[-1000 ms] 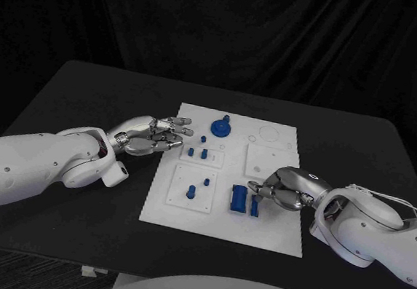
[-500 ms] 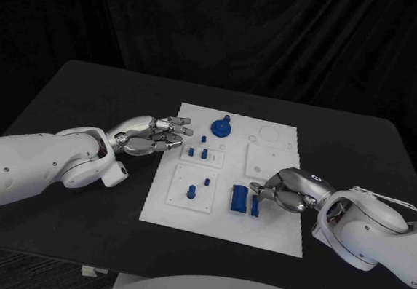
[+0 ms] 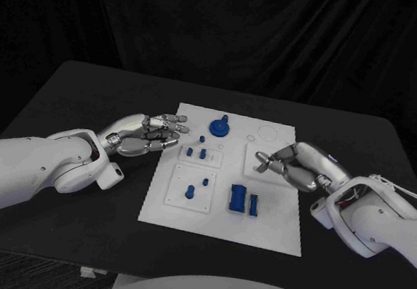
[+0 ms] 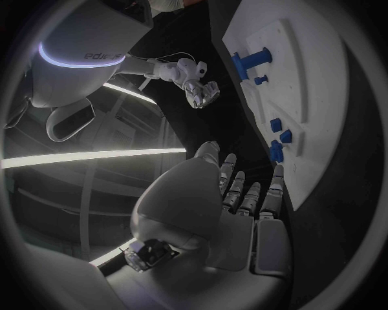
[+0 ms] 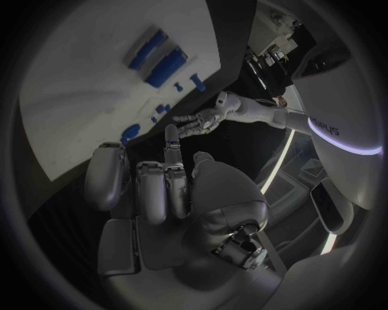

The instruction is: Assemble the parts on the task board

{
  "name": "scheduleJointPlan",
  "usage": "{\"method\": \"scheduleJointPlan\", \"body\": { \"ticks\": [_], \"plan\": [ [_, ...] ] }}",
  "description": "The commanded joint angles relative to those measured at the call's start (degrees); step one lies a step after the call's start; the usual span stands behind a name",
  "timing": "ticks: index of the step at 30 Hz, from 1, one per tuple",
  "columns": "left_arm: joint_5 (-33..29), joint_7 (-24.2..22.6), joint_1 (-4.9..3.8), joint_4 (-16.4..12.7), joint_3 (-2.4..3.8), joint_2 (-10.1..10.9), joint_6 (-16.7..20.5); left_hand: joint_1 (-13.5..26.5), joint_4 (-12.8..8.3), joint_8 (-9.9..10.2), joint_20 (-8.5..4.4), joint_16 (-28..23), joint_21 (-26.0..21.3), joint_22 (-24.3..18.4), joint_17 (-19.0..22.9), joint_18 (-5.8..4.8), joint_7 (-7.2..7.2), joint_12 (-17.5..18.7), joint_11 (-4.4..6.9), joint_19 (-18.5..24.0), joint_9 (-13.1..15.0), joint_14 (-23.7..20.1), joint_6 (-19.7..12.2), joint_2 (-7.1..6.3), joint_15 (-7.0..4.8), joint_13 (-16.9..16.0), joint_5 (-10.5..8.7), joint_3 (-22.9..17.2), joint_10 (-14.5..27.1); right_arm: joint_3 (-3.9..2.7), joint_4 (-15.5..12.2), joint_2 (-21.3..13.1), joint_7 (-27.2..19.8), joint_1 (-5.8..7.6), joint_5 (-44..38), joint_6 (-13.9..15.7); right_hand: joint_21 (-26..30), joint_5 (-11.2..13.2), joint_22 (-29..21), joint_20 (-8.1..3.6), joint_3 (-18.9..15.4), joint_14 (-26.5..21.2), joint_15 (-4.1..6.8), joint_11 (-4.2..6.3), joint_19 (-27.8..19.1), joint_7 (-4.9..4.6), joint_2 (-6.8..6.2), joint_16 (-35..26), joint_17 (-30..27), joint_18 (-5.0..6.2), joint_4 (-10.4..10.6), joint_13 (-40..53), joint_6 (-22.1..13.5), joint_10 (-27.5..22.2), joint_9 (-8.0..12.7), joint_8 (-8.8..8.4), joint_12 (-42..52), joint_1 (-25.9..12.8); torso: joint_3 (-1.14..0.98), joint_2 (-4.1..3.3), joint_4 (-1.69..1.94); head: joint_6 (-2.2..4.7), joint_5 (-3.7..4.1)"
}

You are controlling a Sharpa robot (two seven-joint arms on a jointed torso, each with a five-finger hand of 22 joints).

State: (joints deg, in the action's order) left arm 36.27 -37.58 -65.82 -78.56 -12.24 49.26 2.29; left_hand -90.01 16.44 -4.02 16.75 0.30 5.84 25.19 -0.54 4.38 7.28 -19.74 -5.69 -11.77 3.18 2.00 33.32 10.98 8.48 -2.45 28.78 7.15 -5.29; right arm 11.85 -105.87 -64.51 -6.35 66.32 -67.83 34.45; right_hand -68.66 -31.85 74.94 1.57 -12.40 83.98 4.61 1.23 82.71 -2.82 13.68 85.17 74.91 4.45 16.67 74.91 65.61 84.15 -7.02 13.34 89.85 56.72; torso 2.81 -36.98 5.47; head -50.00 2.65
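Note:
The white task board (image 3: 272, 231) lies mid-table. On it are a round blue knob (image 3: 221, 126), two small blue blocks (image 3: 197, 154), a blue peg (image 3: 192, 191), and a wide blue block (image 3: 238, 198) beside a narrow one (image 3: 254, 205). My left hand (image 3: 152, 134) hovers at the board's left edge, fingers apart and empty. My right hand (image 3: 288, 164) is over the board's right side, behind the blue blocks, with fingers curled closed and nothing in them. The right wrist view shows the two blocks (image 5: 165, 68) beyond my right hand (image 5: 158, 187). The left wrist view shows the peg (image 4: 251, 61) beyond my left hand (image 4: 235, 200).
The black table (image 3: 88, 97) surrounds the board, with bare surface on both sides. The board carries a round recess (image 3: 270, 133) at its far right corner and a square white plate (image 3: 266, 169) under my right hand.
My right hand has drawn back from the narrow blue block and moved toward the far side of the board, leaving the block in place. The left hand has barely shifted.

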Motion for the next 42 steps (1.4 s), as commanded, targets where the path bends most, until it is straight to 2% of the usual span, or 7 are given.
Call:
{"method": "scheduleJointPlan", "body": {
  "ticks": [1, 10, 18, 28, 29, 35, 42],
  "plan": [
    [-2.5, -4.2, -1.32, -1.6, 0.12, 0.6, 4.7, 0.1, 0.1, -0.4, -0.04, 0.4, 0.5, 0.5, -0.1, 0.12, 0.09, -0.9, -0.19, -0.8, 0.1, 0.7, 1.3, -0.58, -0.09, -0.1, 0.21, 0.1, -0.9, -0.06, 0.1, 0.1, -10.8, 2.57, 15.7, 9.1, 4.3, 0.4, 7.8, -0.29, -0.6, 3.3, 0.74, 0.82, -1.7, 0.6, -0.53, -3.1, 4.1, 0.85, 0.1, 15.1, 1.8, 5.8, -1.1, 0.85, 0.2, 0.1, -0.05, 0.09, -0.02, 0.0, 0.34],
    [-9.5, -7.7, -4.83, -5.1, 0.14, 2.2, 7.3, 5.9, 0.4, -1.1, -0.29, 0.5, 0.7, -0.3, -0.3, 0.48, 0.66, -3.3, -0.84, -0.6, 0.3, 1.9, 5.3, -0.56, -0.7, -0.3, -1.05, 2.8, -4.5, -0.07, 4.2, 2.9, -27.2, 6.99, 37.1, 12.1, 45.7, 1.0, -9.7, 2.47, -3.0, -11.9, -2.47, -1.89, -17.7, -1.86, -1.53, -45.5, -35.8, 5.64, 0.1, -17.8, -1.9, -18.4, -4.5, -1.94, -32.7, 0.8, -0.38, 0.74, -0.2, 0.0, 1.94],
    [-12.9, -9.5, -6.32, -5.3, 0.13, 1.1, 6.0, 13.1, 0.4, 1.1, -0.7, -0.3, -2.3, -8.2, 0.5, 1.22, -2.15, 3.4, 2.65, 5.8, -0.3, -2.0, -1.4, 0.11, -1.91, 0.2, -7.87, 7.6, -1.2, -0.07, 11.3, 7.3, -34.4, 7.65, 47.2, 3.2, 65.2, 7.5, -40.9, 14.6, -6.3, -46.3, -17.56, -14.51, -57.7, -3.32, -0.62, -74.3, -57.7, 1.3, 0.1, -49.5, -13.0, -52.4, -1.3, -7.21, -66.4, 2.7, -0.7, 1.58, -0.78, 0.0, 1.82],
    [-13.5, -8.6, -6.47, -4.3, 0.11, 0.1, 3.7, 20.0, 0.3, 2.7, 0.23, -0.3, -5.1, -20.3, 0.5, -0.49, -11.77, 12.5, 5.09, 10.4, -1.7, -2.0, -22.1, -0.67, -1.92, 1.1, -21.96, 10.9, 2.8, -0.06, 13.4, 8.6, -36.2, 7.05, 49.5, -3.4, 67.9, 11.0, -69.3, 15.54, -8.8, -70.4, -15.99, -9.58, -80.2, 0.82, 0.45, -81.0, -68.1, -1.14, 0.0, -58.2, -20.8, -68.7, 2.0, -8.94, -70.4, 3.5, -0.88, 1.47, -1.01, 0.0, 2.71],
    [-11.6, -1.1, -6.33, -4.5, 0.04, 0.3, 5.2, 40.6, -4.8, 4.0, -4.94, -0.3, -5.8, -25.2, 0.5, -4.38, -7.28, 13.9, 5.69, 11.8, -3.2, -2.0, -23.3, -3.68, -3.82, 2.4, -23.63, 5.4, 5.3, -0.04, 13.3, 8.6, -31.8, 7.36, 46.7, 1.0, 68.7, 17.0, -70.8, 10.4, -2.2, -74.1, -12.51, -7.0, -82.7, 2.82, -3.97, -85.2, -69.9, -4.45, -5.0, -62.9, -33.9, -73.0, 7.0, -13.34, -76.4, -14.8, -0.77, 1.49, -0.92, 0.0, 2.36],
    [-13.3, -0.5, -5.51, -4.9, 0.87, 0.0, 7.7, 50.2, -7.0, 4.0, -7.07, -0.3, -5.8, -25.2, 0.5, -4.38, -7.28, 15.7, 5.69, 11.8, -3.2, -2.0, -27.2, -5.11, -8.48, 2.4, -28.78, 3.2, 5.3, -1.44, 13.6, 9.9, -30.8, 5.76, 49.2, 2.1, 68.7, 27.0, -74.9, -1.57, 7.6, -84.0, -4.61, -1.23, -82.7, 2.82, -13.68, -85.2, -74.9, -4.45, -16.7, -74.9, -55.4, -84.2, 7.0, -13.34, -85.5, -42.6, -0.94, 1.84, -1.28, 1.26, 1.95],
    [-19.3, 1.6, -2.61, -6.6, 3.82, -1.2, 16.5, 60.2, -9.5, 4.0, -9.49, -0.3, -5.8, -25.2, 0.5, -4.38, -7.28, 19.7, 5.69, 11.8, -3.2, -2.0, -28.6, -6.56, -8.48, 2.4, -28.78, 0.7, 5.3, -6.36, 14.7, 14.6, -27.3, 0.13, 58.0, 5.7, 68.7, 31.9, -74.9, -1.57, 12.4, -84.0, -4.61, -1.23, -82.7, 2.82, -13.68, -85.2, -74.9, -4.45, -16.7, -74.9, -65.6, -84.2, 7.0, -13.34, -89.8, -56.7, -1.52, 3.06, -2.57, 5.69, 0.53]
  ]
}}
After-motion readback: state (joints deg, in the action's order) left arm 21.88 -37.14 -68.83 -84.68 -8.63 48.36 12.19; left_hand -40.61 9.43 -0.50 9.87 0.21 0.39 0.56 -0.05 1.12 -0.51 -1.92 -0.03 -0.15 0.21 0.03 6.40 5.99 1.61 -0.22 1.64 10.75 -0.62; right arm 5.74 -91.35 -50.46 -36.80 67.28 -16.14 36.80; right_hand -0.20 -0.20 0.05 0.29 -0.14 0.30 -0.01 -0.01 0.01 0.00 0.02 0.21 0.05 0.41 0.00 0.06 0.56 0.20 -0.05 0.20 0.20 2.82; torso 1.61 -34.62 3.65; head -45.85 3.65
